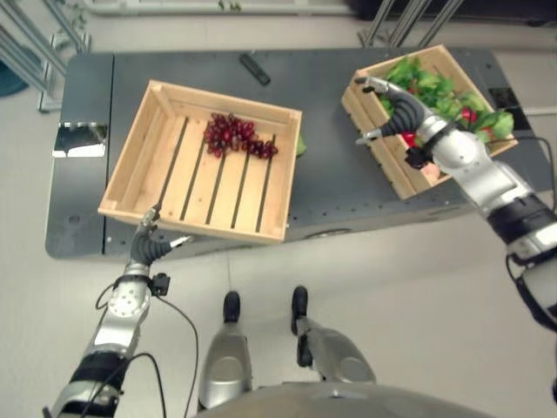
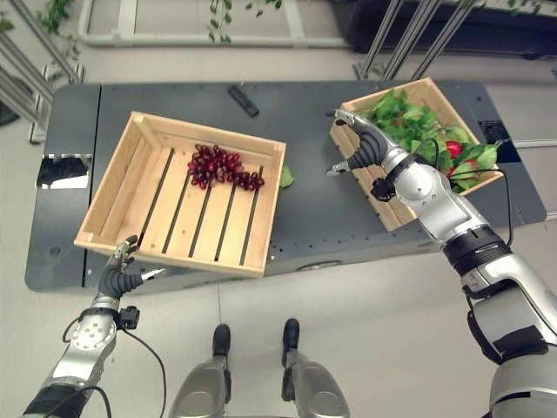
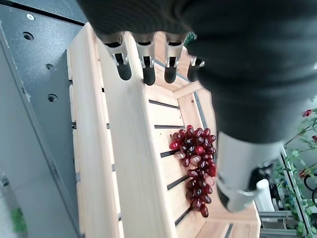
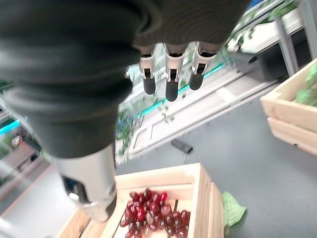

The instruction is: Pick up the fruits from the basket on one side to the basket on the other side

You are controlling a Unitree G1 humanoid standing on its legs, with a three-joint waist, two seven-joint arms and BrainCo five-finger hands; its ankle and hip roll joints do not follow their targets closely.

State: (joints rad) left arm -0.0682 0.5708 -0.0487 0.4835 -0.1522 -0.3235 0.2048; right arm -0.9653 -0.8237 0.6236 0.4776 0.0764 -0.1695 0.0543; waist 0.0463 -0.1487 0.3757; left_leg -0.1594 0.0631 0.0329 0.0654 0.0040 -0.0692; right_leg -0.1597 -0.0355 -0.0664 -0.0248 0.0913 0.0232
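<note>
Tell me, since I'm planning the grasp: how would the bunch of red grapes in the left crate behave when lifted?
The grapes lie as a loose spread cluster, so the bunch would probably sag and dangle rather than stay stiff. The small round berries look soft; a hard pinch might crush or detach some. Loose ones could roll along the crate slats.

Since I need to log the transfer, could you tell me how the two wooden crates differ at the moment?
The left wooden crate is larger and holds one bunch of red grapes, its slatted floor mostly bare; the right wooden crate is smaller and packed with green leaves and red fruit. The right hand hovers open over the right crate's left edge; the left hand sits open outside the left crate's near edge. Both rest on the dark table.
</note>
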